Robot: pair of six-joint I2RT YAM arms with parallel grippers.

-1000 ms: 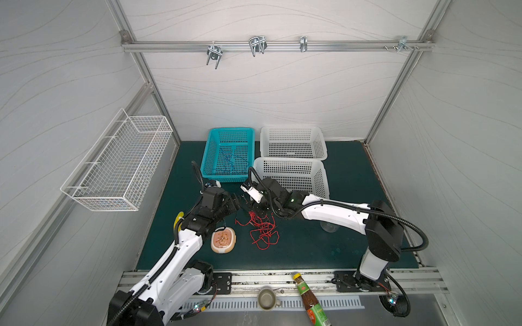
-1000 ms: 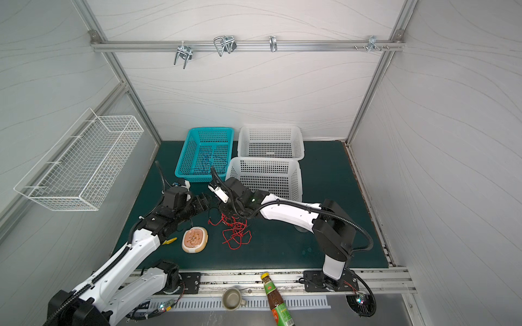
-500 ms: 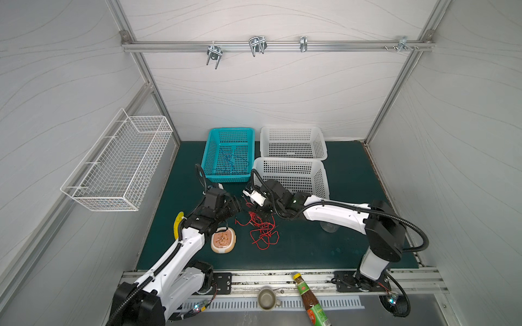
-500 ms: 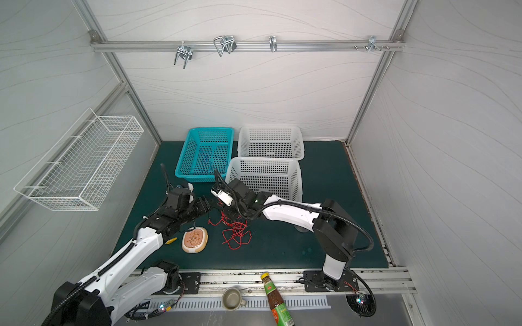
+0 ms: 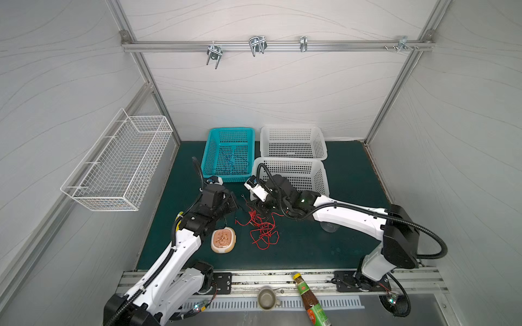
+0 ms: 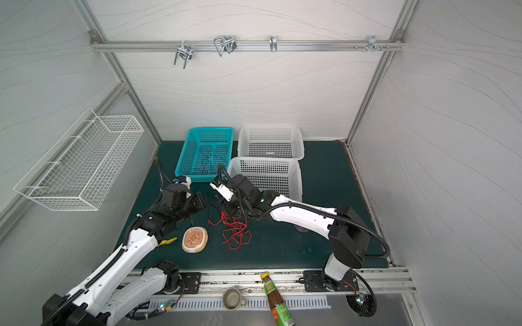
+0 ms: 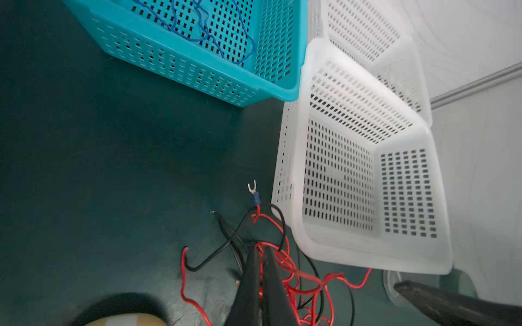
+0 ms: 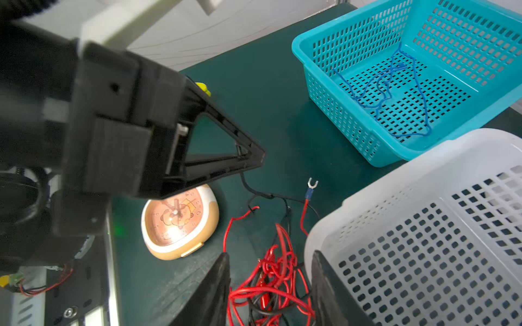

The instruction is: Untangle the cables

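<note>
Green mat (image 5: 324,248) — teal basket (image 5: 209,161), near white basket (image 5: 321,177), far white basket (image 5: 319,146), clock (image 5: 223,240), tangled cables (image 5: 261,225).

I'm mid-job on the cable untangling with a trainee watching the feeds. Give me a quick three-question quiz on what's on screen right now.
1. True or false: the blue cable is knotted into the red tangle.
2. Whose jaws are shut? A) left gripper B) right gripper C) both
3. Name the object lying on the mat beside the red tangle, on the left arm's side.
Key: 1 false, it lies apart in the teal basket. 2 A, shut on the black cable; the right gripper's jaws stand open, straddling the tangle. 3 the clock.
</note>
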